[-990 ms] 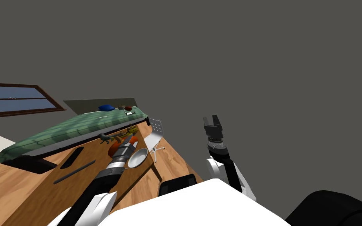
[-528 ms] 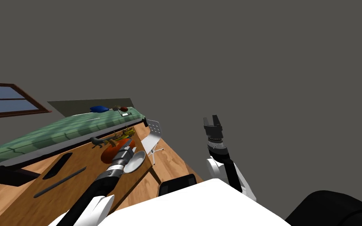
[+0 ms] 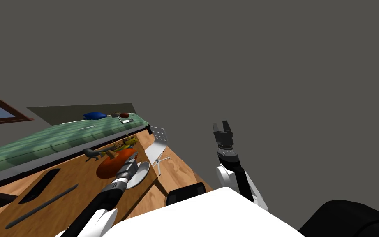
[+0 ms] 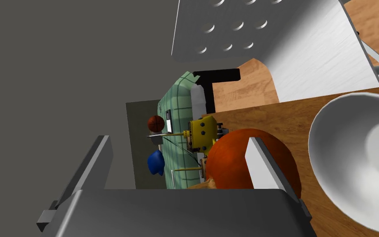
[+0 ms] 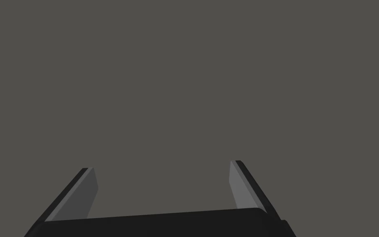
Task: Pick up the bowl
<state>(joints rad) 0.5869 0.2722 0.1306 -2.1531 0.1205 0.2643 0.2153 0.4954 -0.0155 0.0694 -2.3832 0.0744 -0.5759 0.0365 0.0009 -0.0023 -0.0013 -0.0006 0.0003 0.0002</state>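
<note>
A white bowl (image 3: 142, 173) (image 4: 361, 164) stands on the wooden desk (image 3: 61, 181) near its corner. My left gripper (image 3: 131, 160) (image 4: 176, 148) hovers just over the desk, open, with nothing between its fingers. The bowl lies outside the fingers, right beside one of them (image 4: 260, 158). That finger stands in front of a round orange-red object (image 3: 111, 164) (image 4: 229, 164) next to the bowl. My right gripper (image 3: 222, 125) (image 5: 164, 175) is raised off to the right against a grey wall, open and empty.
A white perforated chair (image 3: 158, 142) (image 4: 299, 45) stands just past the desk's corner. Small yellow toys (image 4: 203, 131) sit behind the orange object. Beyond is a green bed (image 3: 61, 138) with a blue item (image 4: 155, 161) and a brown ball (image 4: 156, 123).
My head view has swung, so the desk, bed and window slid left. The left hand has drawn closer to the bowl and now overlaps its rim. The right arm has not moved.
</note>
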